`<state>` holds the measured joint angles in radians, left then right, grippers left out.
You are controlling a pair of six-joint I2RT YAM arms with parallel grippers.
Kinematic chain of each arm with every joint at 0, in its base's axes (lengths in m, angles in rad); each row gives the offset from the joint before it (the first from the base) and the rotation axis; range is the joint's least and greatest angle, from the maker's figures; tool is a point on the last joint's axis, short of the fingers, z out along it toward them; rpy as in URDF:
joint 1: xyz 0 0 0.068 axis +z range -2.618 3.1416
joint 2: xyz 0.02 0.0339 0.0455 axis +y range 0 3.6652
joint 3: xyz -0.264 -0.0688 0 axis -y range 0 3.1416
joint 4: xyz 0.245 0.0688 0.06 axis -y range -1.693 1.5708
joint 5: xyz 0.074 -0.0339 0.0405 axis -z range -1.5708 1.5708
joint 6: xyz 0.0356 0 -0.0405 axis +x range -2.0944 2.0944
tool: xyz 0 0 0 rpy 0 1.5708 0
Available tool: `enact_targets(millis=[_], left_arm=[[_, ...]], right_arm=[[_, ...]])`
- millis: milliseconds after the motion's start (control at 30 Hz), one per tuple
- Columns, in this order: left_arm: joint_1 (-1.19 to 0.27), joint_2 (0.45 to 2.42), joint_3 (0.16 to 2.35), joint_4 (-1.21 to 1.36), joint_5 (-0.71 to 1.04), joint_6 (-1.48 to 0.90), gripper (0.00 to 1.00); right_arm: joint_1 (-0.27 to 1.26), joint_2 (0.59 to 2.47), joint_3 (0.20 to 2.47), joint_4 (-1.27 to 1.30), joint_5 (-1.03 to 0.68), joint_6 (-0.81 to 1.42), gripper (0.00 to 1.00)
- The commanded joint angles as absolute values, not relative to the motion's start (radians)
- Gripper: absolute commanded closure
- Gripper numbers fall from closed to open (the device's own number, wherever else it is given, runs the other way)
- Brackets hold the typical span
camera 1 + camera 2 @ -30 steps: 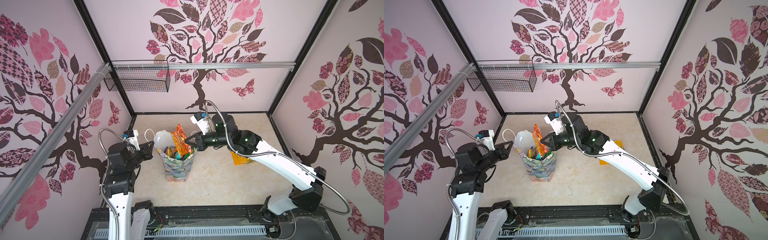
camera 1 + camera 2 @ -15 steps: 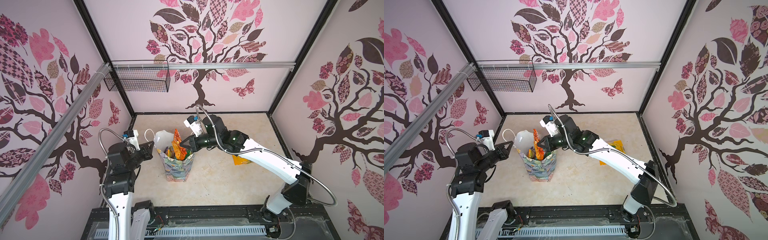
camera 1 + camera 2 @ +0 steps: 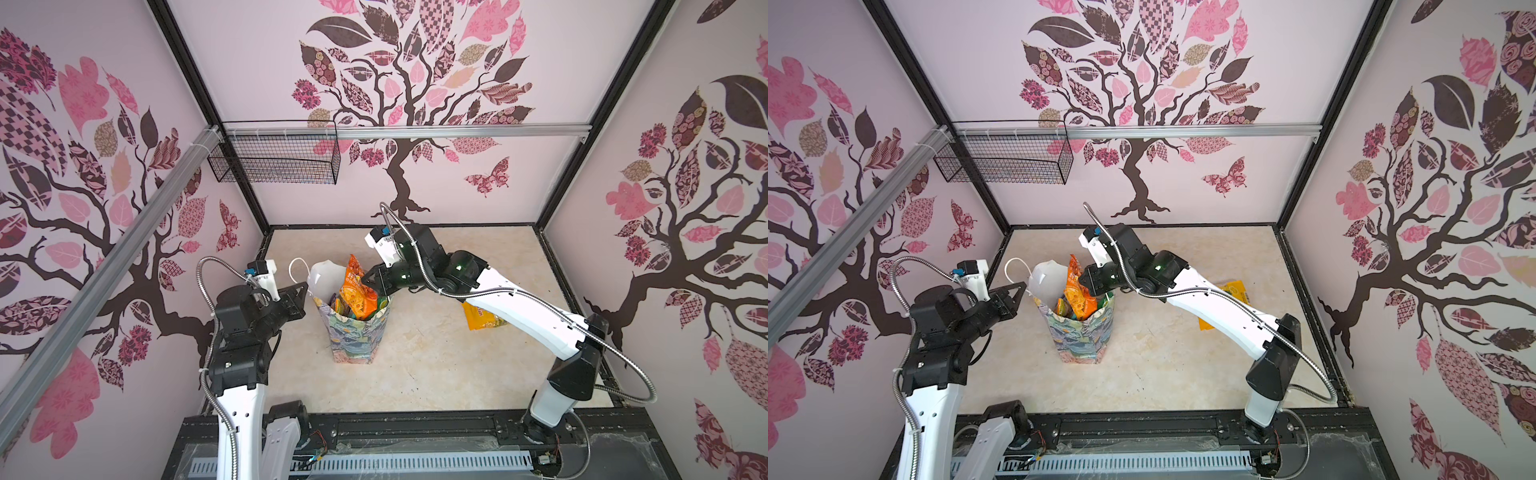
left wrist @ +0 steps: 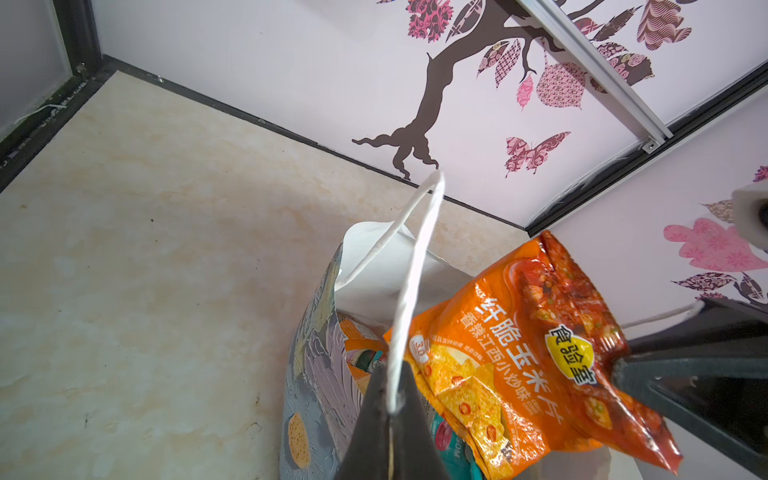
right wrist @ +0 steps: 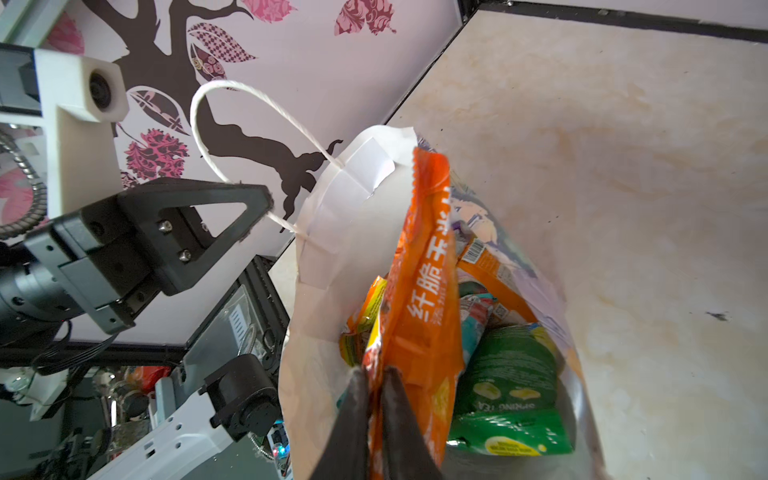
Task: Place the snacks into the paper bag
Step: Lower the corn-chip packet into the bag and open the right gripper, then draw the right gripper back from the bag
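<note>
Right pincer [image 5: 376, 376]: jaws a thin slit apart, with the upper part of the glossy orange snack packet [image 5: 424, 291] sandwiched between them. I read that as a light hold. The packet stood on end, lower part inside the mouth of the tall paper gift bag with the blue-green painterly print [image 3: 353, 338], top well above the rim. In both top views this pincer sat at the bag's 2 o'clock rim.

Left pincer [image 4: 390, 374]: fully closed on the white cord handle [image 4: 415, 270] at the bag's 9 o'clock, drawing that wall outward so the mouth gaped.

Inside, beside the orange packet, lay a dark green packet [image 5: 511, 374], a teal packet [image 5: 473, 316] and more orange ones, loosely stacked. The bag looked nearly full.

Outward: a yellow-orange packet [image 3: 478, 316] lay on the cream tabletop [image 3: 415, 374] at the bag's 3 o'clock, well apart, partly hidden under my right forearm. A black wire-mesh basket [image 3: 274, 160] hung on the rail at 11 o'clock and was not involved.

Step in hand, as I judged it: letting the orange packet go. Done well, I would sink it deeper toward the open white wall at 9 o'clock before parting the jaws. I would then lift out toward 2 o'clock clear of the rim, with the cord held taut. The risk was the tall packet toppling over the edge.
</note>
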<state>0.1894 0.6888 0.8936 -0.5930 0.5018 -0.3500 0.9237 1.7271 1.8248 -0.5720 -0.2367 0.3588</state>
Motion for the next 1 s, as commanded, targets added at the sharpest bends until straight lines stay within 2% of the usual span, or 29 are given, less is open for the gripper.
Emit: enact_targets(millis=[0, 100, 233, 333, 500, 700, 767, 933, 967], left_arm=[[0.195, 0.679, 0.875, -0.574, 0.511, -0.342, 1.0], [0.194, 0.68, 0.876, -0.574, 0.509, -0.342, 1.0], [0.193, 0.68, 0.876, -0.575, 0.508, -0.342, 1.0], [0.195, 0.679, 0.874, -0.575, 0.503, -0.344, 1.0], [0.195, 0.681, 0.873, -0.57, 0.514, -0.347, 1.0], [0.194, 0.707, 0.949, -0.622, 0.466, -0.331, 1.0], [0.194, 0.732, 1.019, -0.69, 0.439, -0.327, 0.96], [0.194, 0.784, 1.238, -0.88, 0.411, -0.299, 0.72], [0.193, 0.789, 1.272, -0.911, 0.408, -0.292, 0.69]], right_arm=[[0.928, 1.758, 1.909, -0.65, -0.163, 0.308, 0.77], [0.93, 1.768, 1.981, -0.688, -0.149, 0.293, 0.7], [0.949, 1.759, 2.079, -0.749, -0.082, 0.258, 0.68], [0.954, 1.704, 2.071, -0.749, -0.019, 0.25, 0.67], [0.953, 1.515, 1.817, -0.602, 0.063, 0.287, 0.62], [0.954, 1.399, 1.546, -0.431, 0.007, 0.343, 0.5], [0.953, 1.411, 1.523, -0.41, -0.01, 0.342, 0.46], [0.953, 1.463, 1.525, -0.365, -0.005, 0.337, 0.44], [0.953, 1.468, 1.521, -0.354, -0.003, 0.339, 0.44]])
